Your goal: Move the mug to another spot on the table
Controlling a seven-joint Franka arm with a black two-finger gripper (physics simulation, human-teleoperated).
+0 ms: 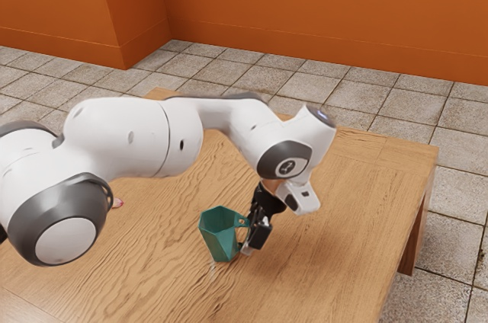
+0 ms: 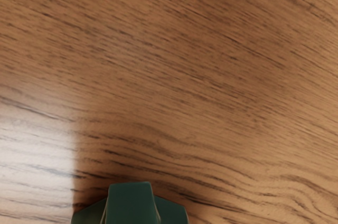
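A teal faceted mug [image 1: 221, 233] stands on the wooden table [image 1: 358, 209], near its front middle in the exterior view. Its handle points toward the exterior view's right. My black gripper [image 1: 252, 234] reaches down at that handle, and the fingers close on it from two sides. The mug looks upright, its base close to the tabletop. In the wrist view the dark green mug [image 2: 131, 205] shows as a blurred shape right under my hand, with bare wood grain of the table [image 2: 200, 76] beyond it.
A small pink object [image 1: 117, 203] peeks out behind my arm near the table's left side. The table's right edge [image 1: 427, 186] drops to a tiled floor. Orange walls stand behind.
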